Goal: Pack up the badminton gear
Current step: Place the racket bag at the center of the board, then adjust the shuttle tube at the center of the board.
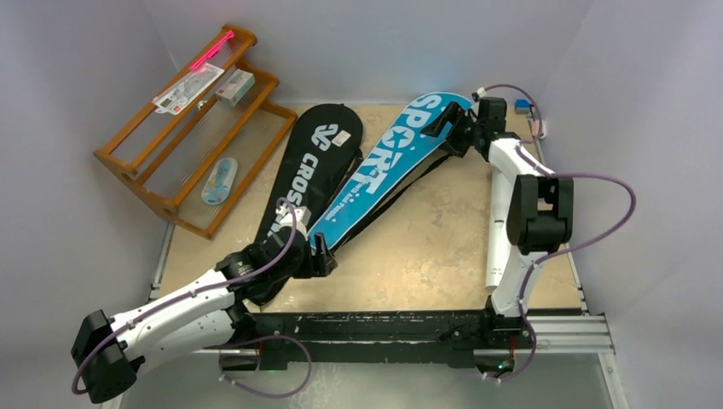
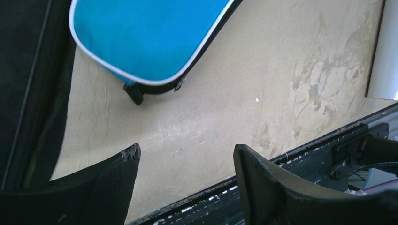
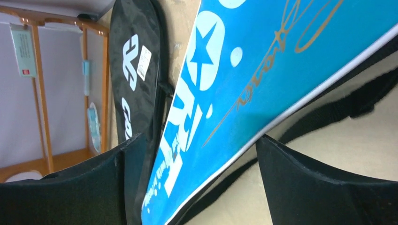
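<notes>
My left claw (image 2: 187, 152) is released, its two fingers spread with only bare table (image 2: 211, 108) between them. It hangs low over the table. Just past it I see the thin end of the blue "SPORT" cover (image 2: 145, 37), and this claw is not touching it. The black "CROSSWAY" cover (image 2: 28, 84) runs along the left side of that view. From above, the black cover lies flat on the table and the blue one's fat end is still tilted up off it; both are slanted, with their fat ends far from me and their thin ends close together by my left claw. The blue one is on the right of the black one. My right claw (image 3: 199, 140) is released too, its fingers wide apart, up at the fat far end of the blue cover. The blue cover shows between its fingers, but I cannot tell if they touch it. The long white tube (image 1: 497, 247) lies on the right side of the table, under my right arm. A wooden rack (image 1: 170, 145) with small packets stands at the far left.
</notes>
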{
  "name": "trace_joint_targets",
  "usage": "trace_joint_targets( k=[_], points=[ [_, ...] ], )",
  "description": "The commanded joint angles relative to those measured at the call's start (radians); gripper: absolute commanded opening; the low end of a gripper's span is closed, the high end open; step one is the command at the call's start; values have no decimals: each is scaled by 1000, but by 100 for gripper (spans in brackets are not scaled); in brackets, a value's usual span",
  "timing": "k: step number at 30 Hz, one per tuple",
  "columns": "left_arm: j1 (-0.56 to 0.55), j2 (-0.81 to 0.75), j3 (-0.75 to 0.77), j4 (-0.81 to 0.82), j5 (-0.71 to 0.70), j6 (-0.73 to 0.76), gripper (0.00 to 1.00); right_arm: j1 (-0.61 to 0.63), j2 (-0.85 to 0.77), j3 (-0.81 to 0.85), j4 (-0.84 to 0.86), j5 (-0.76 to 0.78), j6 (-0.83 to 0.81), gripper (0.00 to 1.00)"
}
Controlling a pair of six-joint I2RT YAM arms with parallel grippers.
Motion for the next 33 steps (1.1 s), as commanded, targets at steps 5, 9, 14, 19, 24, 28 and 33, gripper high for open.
trace_joint_targets(
  k=[5, 9, 14, 19, 24, 28, 33],
  points=[
    [4, 8, 116, 122, -128, 253, 75, 1, -350, -176, 35, 150, -178, 88],
    [4, 8, 146, 179, -196, 329, 74, 2, -502, -284, 21, 307, -244, 89],
    [3, 3, 133, 303, -272, 448, 73, 2, -665, -411, -8, 516, -336, 90],
    [5, 4, 147, 347, -314, 514, 74, 3, -848, -611, 64, 744, -441, 96],
    [5, 23, 156, 346, -347, 522, 77, -13, -776, -638, 3, 857, -415, 99],
    [5, 29, 167, 314, -352, 509, 77, -159, -596, -526, -128, 780, -325, 99],
    [5, -13, 142, 311, -363, 503, 78, -184, -467, -471, -157, 809, -285, 99]
  ],
)
